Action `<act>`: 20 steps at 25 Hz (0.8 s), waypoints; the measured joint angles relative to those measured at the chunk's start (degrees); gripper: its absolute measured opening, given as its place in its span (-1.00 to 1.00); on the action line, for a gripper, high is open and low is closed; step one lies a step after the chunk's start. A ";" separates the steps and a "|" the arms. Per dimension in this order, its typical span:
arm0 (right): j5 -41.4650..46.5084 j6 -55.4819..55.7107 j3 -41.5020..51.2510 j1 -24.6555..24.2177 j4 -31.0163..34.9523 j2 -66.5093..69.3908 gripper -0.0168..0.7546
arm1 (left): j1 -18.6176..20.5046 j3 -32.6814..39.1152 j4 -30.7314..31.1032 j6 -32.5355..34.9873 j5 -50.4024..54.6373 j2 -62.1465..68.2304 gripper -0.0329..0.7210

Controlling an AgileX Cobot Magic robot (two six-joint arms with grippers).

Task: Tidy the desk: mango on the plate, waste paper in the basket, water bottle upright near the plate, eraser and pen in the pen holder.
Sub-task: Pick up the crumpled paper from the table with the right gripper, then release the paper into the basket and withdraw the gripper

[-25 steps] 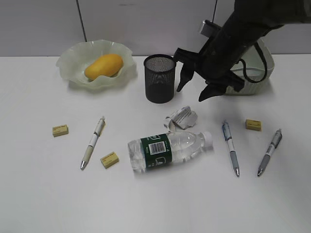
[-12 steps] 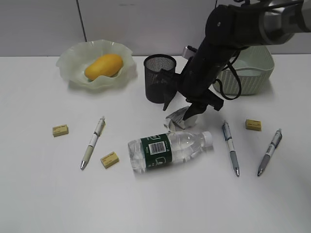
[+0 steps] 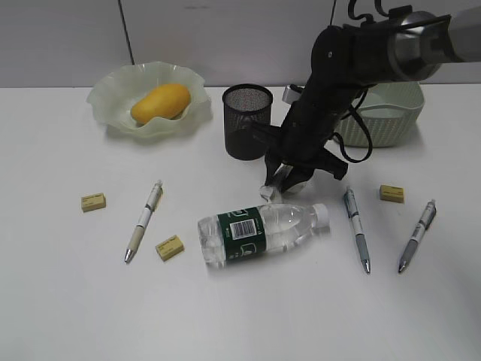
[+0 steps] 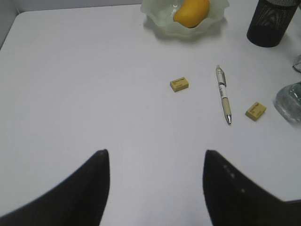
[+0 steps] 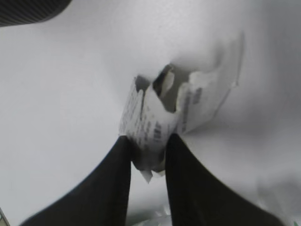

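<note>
Exterior view: a plain white bench [image 3: 68, 301] ran back to a pale grey panelled wall split by dark seams. The mango [image 3: 160, 102] lay in the wavy-rimmed green plate [image 3: 105, 101] at rear left, the black mesh pen holder [image 3: 247, 121] stood near the middle, and the woven green basket [image 3: 391, 120] sat at rear right behind the dark right arm. That arm bent down so the right end effector [image 3: 289, 178] met the waste paper [image 3: 279, 184] just behind the water bottle [image 3: 261, 232], which lay on its side, cap to the right. Three pens [image 3: 143, 219] [image 3: 357, 228] [image 3: 417, 235] and three yellow erasers [image 3: 93, 201] [image 3: 170, 247] [image 3: 391, 193] lay scattered on the surface.

Left wrist view: the left end effector [image 4: 155, 174] hung wide apart and empty above bare white bench [image 4: 94, 94]. Ahead lay the plate [image 4: 160, 16] with the mango [image 4: 190, 12], two erasers [image 4: 179, 84] [image 4: 255, 110], one pen [image 4: 223, 94], the pen holder [image 4: 273, 23] and an edge of the bottle [image 4: 289, 101].

Right wrist view: the right end effector [image 5: 148, 160] had its two dark fingers [image 5: 115, 174] pinched on the lower edge of the waste paper [image 5: 164, 110], a crumpled printed wad resting on the bench [image 5: 61, 94]; the pen holder's rim [image 5: 28, 9] showed at top left.
</note>
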 joint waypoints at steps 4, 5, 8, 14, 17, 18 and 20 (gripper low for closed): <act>0.00 0.12 -0.07 0.00 -0.36 0.00 -0.64 | 0.00 0.00 0.12 0.00 0.00 0.00 0.34; 0.00 0.12 -0.13 0.00 -0.36 0.00 -0.71 | 0.00 0.00 0.06 0.00 0.00 0.00 0.34; 0.82 -0.10 -0.91 0.00 -0.55 0.00 -0.79 | 0.00 0.00 -0.18 0.00 0.00 0.00 0.33; 6.53 -6.18 -4.88 0.00 -0.43 -0.23 -0.81 | 0.00 0.00 0.04 0.00 0.00 0.00 0.32; 8.34 -9.41 -5.33 0.00 -0.37 -2.08 -0.81 | 0.00 0.00 0.04 0.00 0.00 0.00 0.32; 8.72 -10.38 -5.37 0.00 -0.37 -3.08 -0.81 | 0.00 0.00 0.04 0.00 0.00 0.00 0.32; 9.39 -11.98 -5.56 0.00 -0.66 -5.11 -0.81 | 0.00 0.00 0.01 0.00 0.00 0.00 0.32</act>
